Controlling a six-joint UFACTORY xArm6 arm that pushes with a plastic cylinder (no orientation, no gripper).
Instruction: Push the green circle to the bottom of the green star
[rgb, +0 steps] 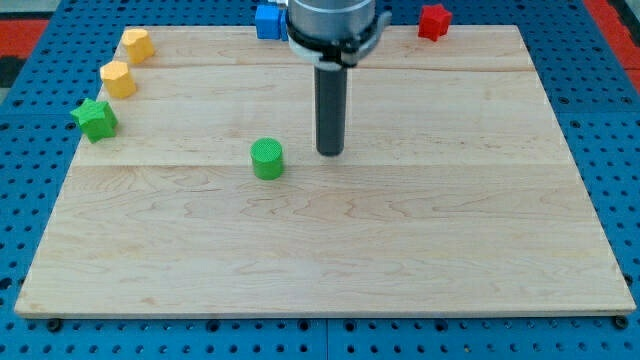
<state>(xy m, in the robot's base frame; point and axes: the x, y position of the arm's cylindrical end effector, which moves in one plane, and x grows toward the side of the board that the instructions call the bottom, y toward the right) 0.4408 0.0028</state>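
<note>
My tip (331, 152), a plain rod end effector with no jaws to part or clamp, is seen resting on the counter (420, 240) just right of the green circle (267, 158), slightly above it and not touching. The green star (94, 118) lies well apart at the frame's left edge, below 2 yellow blocks (118, 78). An off-centre push could let the circle slip past the tip, or knock the star off the edge.
</note>
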